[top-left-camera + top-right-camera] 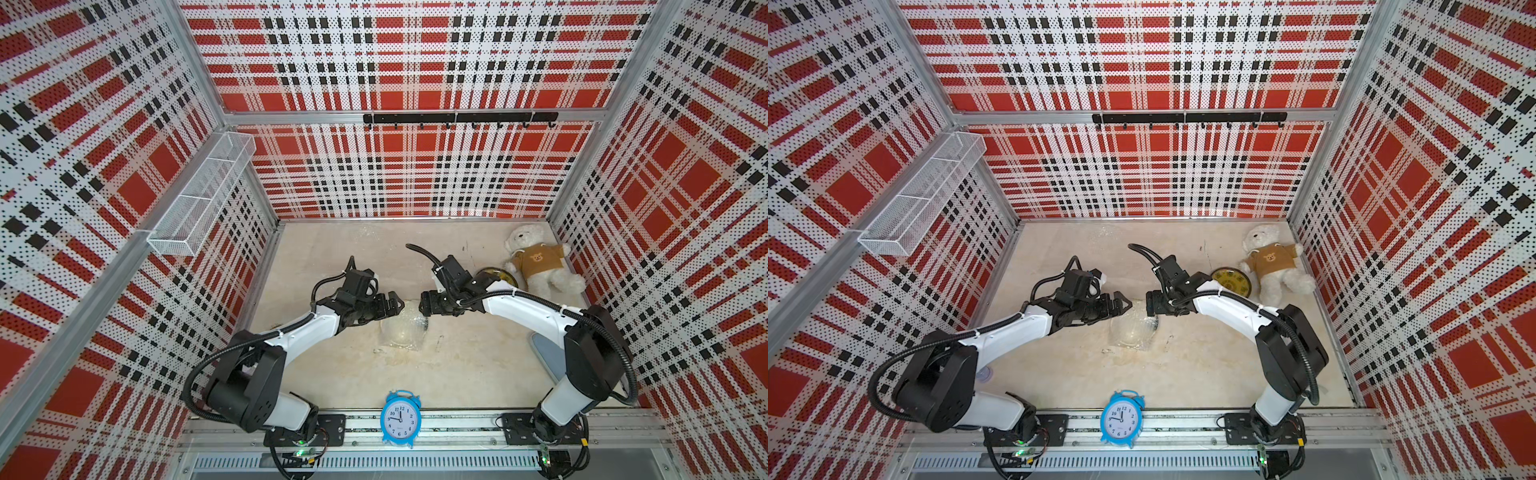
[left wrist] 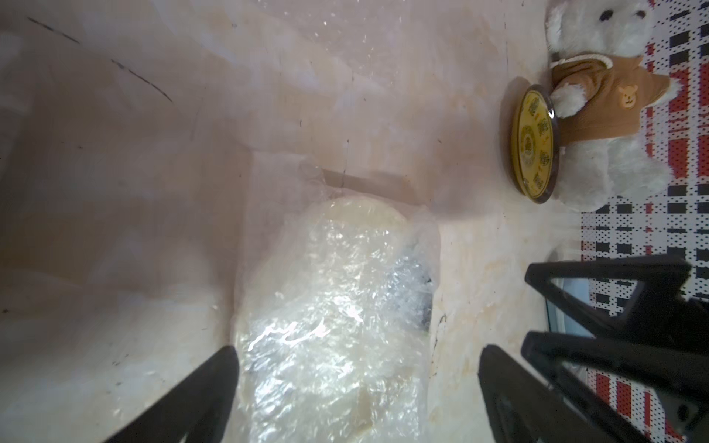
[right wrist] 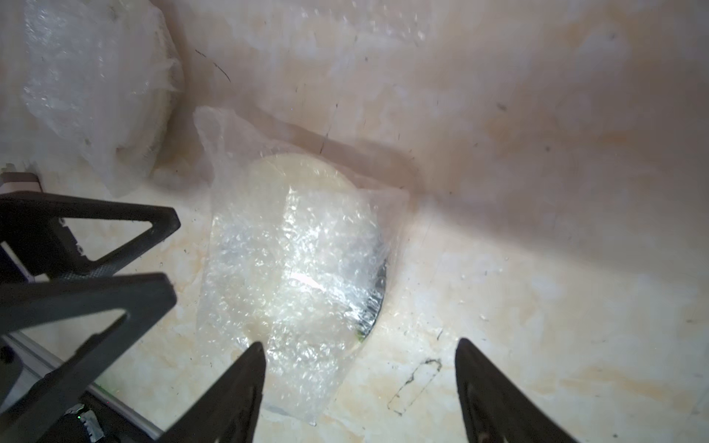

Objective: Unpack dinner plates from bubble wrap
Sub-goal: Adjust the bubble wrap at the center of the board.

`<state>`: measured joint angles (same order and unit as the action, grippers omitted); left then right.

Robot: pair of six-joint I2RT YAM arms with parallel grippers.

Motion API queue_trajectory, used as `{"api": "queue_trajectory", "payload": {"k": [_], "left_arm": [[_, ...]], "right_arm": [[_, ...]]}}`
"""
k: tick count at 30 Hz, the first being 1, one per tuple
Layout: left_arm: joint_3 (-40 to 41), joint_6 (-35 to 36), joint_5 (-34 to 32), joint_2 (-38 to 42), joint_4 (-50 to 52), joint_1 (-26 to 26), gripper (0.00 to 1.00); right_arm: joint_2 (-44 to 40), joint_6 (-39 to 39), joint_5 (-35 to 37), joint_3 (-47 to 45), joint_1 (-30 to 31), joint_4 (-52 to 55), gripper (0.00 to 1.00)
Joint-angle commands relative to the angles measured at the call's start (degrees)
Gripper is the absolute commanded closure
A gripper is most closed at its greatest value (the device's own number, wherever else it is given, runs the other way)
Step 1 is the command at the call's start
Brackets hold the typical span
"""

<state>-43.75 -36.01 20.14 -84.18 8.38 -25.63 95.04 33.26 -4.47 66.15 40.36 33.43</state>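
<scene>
Both my arms look alike — white shells on the long links of the left arm (image 1: 299, 328) and right arm (image 1: 523, 305), bulky black joint housings, ribbed black hoses (image 1: 187, 388) looped alongside. The fingers (image 3: 96, 293) are black open triangles; a green light glows by each base (image 1: 332, 428).

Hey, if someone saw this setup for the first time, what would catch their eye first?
The red, black and white plaid walls hit first. Mid-table, the left gripper and right gripper, both open, nearly meet above a bubble-wrapped plate. A blue alarm clock stands at the near edge; a white teddy bear lies by a yellow plate at the far right.
</scene>
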Motion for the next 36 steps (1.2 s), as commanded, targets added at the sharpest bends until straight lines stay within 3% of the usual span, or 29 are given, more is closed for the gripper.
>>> {"api": "queue_trajectory", "payload": {"k": [1, 9, 25, 36], "left_arm": [[0.67, -0.61, 1.20, -1.20, -4.50, 0.23, 0.00], [2.34, -3.73, 2.23, -2.83, -10.22, -0.14, 0.01], [3.49, -9.12, -0.04, -6.41, -17.99, -2.04, 0.01], [7.35, -15.32, -6.66, -9.57, -30.44, -4.18, 0.01]], "right_arm": [[0.51, 4.42, -1.00, -3.18, 0.39, -4.24, 0.18], [3.15, 8.20, -2.65, -7.52, 1.01, -12.64, 0.17], [9.48, 14.03, -3.62, -4.95, 0.82, -21.93, 0.16], [8.86, 16.18, -5.17, -8.37, -4.03, -25.37, 0.17]]}}
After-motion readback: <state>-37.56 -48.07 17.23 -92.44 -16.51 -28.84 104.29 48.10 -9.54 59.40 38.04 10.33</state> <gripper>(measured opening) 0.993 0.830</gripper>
